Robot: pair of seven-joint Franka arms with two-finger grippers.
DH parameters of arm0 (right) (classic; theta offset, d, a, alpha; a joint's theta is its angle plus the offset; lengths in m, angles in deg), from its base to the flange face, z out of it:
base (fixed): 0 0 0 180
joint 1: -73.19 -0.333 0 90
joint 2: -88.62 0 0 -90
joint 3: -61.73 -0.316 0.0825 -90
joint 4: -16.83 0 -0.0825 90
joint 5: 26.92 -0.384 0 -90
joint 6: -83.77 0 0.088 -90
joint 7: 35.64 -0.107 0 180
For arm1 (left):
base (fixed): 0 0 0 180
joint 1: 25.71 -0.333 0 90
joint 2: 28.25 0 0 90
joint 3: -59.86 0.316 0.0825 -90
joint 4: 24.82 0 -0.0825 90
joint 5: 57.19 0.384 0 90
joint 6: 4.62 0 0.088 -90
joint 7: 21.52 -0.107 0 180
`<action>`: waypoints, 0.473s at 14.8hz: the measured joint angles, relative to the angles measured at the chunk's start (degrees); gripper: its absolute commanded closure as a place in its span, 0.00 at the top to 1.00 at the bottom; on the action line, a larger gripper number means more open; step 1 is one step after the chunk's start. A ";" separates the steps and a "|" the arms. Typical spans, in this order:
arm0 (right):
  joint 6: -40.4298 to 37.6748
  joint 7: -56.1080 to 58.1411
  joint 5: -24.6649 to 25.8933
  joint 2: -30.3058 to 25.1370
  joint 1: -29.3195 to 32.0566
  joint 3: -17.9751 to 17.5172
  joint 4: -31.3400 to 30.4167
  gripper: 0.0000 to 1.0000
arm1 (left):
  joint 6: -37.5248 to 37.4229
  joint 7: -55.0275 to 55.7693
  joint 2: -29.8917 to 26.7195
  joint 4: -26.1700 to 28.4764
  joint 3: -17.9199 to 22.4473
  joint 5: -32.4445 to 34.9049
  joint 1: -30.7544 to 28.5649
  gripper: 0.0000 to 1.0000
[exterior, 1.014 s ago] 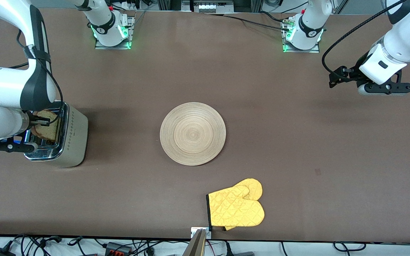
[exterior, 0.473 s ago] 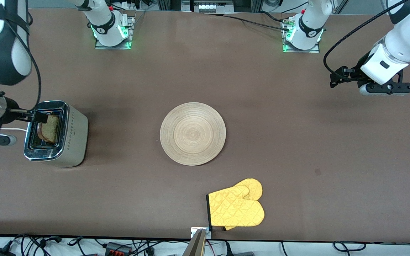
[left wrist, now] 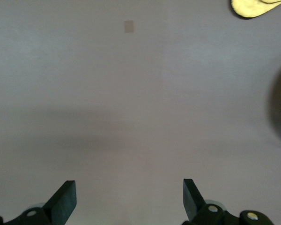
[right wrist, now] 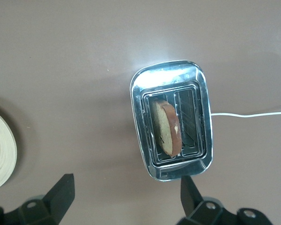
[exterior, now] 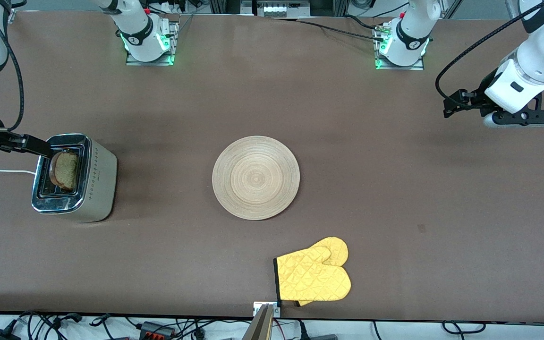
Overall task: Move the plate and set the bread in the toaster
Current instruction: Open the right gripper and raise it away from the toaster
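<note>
Plate [exterior: 256, 177] lies flat at the table's middle, nearer the front camera than both arm bases, with a yellow oven mitt [exterior: 313, 276] nearer still. Toward the right arm's end stands the toaster [exterior: 74, 177], the bread [exterior: 66, 170] upright in one slot. Right gripper [right wrist: 126, 197] hangs released above the toaster; left gripper [left wrist: 129, 199] waits unclenched, empty, over bare table at its own end.

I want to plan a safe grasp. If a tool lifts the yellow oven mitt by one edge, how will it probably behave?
The oven mitt looks quilted and soft, so it would probably droop, not stay flat. It seems light for its size. Its fabric surface likely grips well, and lying flat on the table, it should not roll.
</note>
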 measured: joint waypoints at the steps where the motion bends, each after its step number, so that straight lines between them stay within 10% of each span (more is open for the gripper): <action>1: 0.00 0.00 -0.01 -0.01 0.06 0.00 0.00 1.00 | 0.00 0.00 0.00 0.00 0.01 0.29 -0.04 1.00; 7: 2.31 0.02 -0.05 -0.16 1.66 -0.78 0.05 1.00 | 0.02 0.00 0.00 -0.12 0.01 0.37 -0.05 1.00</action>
